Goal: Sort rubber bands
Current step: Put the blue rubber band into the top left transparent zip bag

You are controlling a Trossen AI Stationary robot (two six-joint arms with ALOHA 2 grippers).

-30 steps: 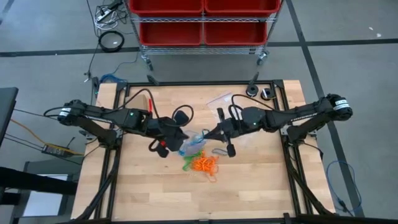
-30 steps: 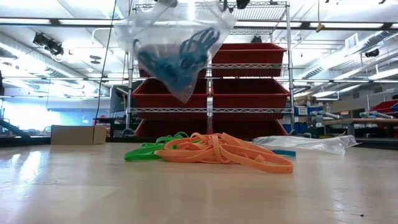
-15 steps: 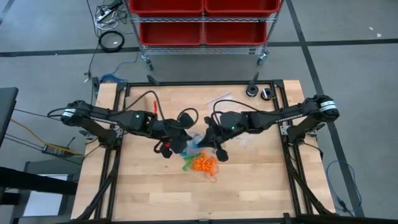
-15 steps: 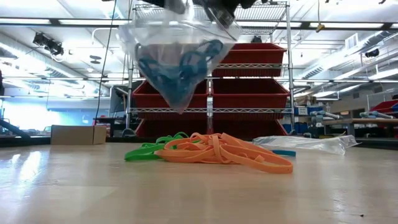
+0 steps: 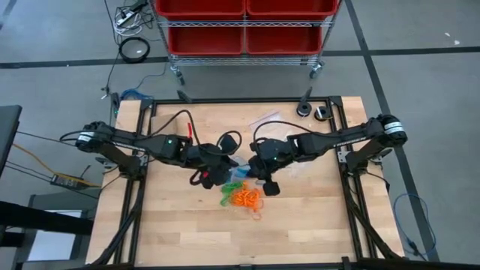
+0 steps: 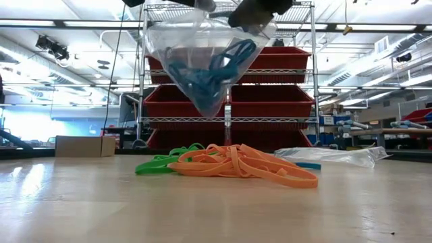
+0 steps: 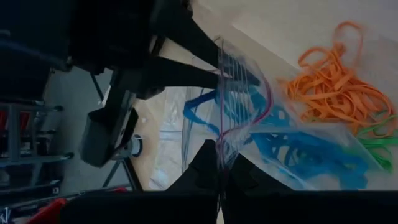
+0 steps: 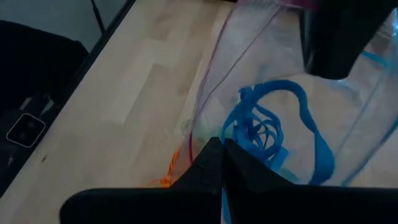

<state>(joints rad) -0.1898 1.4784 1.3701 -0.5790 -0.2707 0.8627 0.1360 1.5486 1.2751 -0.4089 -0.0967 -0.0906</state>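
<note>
A clear zip bag (image 6: 202, 64) with blue rubber bands (image 6: 202, 77) inside hangs above the table's middle, held by my left gripper. My left gripper (image 5: 220, 171) is shut on its left rim and my right gripper (image 5: 257, 171) reaches into its mouth. Both also show at the low view's top, my left gripper (image 6: 192, 4) and my right gripper (image 6: 260, 10). Under the bag, orange rubber bands (image 6: 246, 165) and green rubber bands (image 6: 165, 162) lie in a loose heap on the wood. The blue rubber bands (image 8: 273, 127) show through the bag's wall. My left gripper pinches the bag's top rim (image 7: 219, 144) between its two shut fingers, slanting down from the table's left. The bag hangs below, clear of the table. My right gripper reaches into the bag by the blue rubber bands with its shut fingers (image 7: 186, 70), slanting down from the table's right. The bag's pointed bottom (image 6: 208, 111) hangs free above the heap.
A second clear bag (image 6: 337, 156) lies flat on the table to the right, toward the far edge. A tan cardboard box (image 6: 82, 145) sits at the far left. Red bins (image 5: 244, 22) on a wire rack stand beyond the table.
My right gripper has lowered and tipped downward. The bag has stayed lifted clear. Its bottom tip has swung a little toward the table's right.
</note>
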